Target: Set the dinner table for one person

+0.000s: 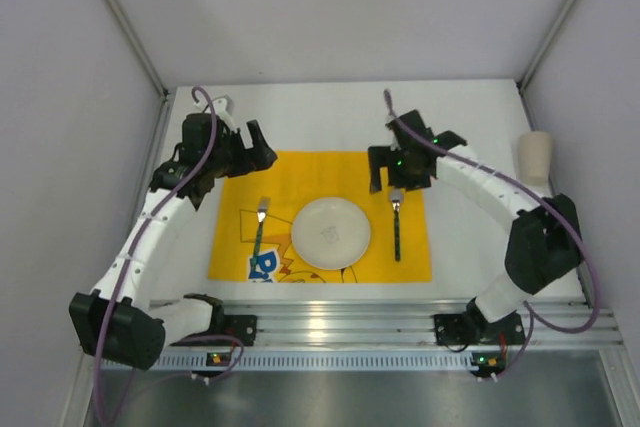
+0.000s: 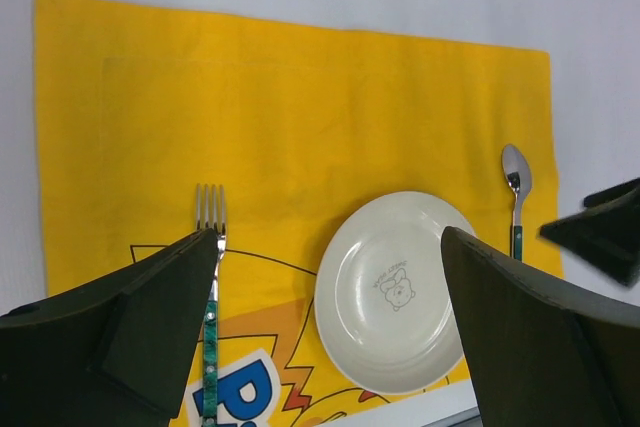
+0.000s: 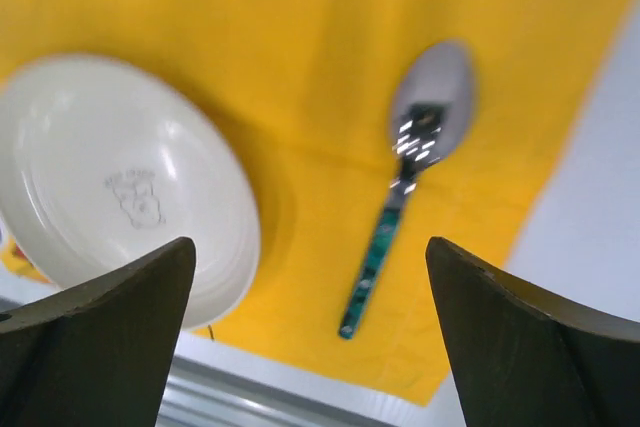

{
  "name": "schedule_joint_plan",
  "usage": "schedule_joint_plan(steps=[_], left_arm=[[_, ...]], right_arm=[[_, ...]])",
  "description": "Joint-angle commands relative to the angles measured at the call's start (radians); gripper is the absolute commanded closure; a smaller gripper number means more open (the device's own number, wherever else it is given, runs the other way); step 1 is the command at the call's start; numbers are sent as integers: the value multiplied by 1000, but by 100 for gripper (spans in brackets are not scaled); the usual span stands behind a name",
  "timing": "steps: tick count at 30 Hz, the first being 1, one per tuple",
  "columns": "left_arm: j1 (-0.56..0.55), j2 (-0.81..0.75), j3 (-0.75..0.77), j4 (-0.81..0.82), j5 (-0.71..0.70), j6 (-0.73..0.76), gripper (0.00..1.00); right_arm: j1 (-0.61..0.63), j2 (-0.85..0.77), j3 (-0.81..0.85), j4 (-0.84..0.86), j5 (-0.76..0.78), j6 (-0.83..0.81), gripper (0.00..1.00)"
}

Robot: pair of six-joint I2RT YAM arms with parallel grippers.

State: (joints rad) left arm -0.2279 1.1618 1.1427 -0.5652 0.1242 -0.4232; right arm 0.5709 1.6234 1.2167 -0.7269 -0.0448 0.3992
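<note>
In the top view, the ribbed rail (image 1: 340,322) runs along the bottom of the white table (image 1: 320,117). Above it, mid-frame, the yellow cartoon mat (image 1: 330,172) carries a white plate (image 1: 331,233) at its centre, with a green-handled fork (image 1: 260,227) to its left and a matching spoon (image 1: 397,222) to its right. Both lie apart from the plate. The left pincer (image 2: 330,247) and the right pincer (image 3: 310,247) hang spread and empty near the mat's upper edge. A beige cup (image 1: 535,157) stands off the mat at the frame's right. Placing it looks like the remaining step.
</note>
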Motion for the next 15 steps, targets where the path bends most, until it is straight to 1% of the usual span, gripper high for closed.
schedule_joint_plan(steps=[1,3,4,5,6,7,8,9,11,12,13,15], left_arm=[[4,22,-34,90,37,12,1],[4,33,-55,111,52,9,1],[4,47,-61,134,60,5,1],[4,55,-72,145,80,1,1],[4,62,-75,154,87,-2,1],[4,78,-77,174,100,-8,1],[2,87,-80,183,120,-9,1],[4,99,-80,201,130,-12,1],[4,110,-84,221,149,-15,1],[4,116,-89,235,153,-17,1],[4,125,-96,246,158,-25,1],[4,137,-121,295,181,-38,1]], right_arm=[[-236,-90,156,-72,146,-102,2],[-323,-48,242,-144,233,-97,0],[-404,-2,271,-169,265,-82,0],[-445,24,303,-221,302,-62,0],[-486,48,355,-235,327,-31,0],[-559,90,375,-239,333,-23,0],[-604,110,397,-244,344,-23,0],[-667,154,452,-249,356,-31,0],[-729,209,522,-279,355,-36,0],[-758,237,596,-290,343,-37,0],[-808,287,628,-301,338,-39,0],[-845,346,699,-305,320,-52,0]])
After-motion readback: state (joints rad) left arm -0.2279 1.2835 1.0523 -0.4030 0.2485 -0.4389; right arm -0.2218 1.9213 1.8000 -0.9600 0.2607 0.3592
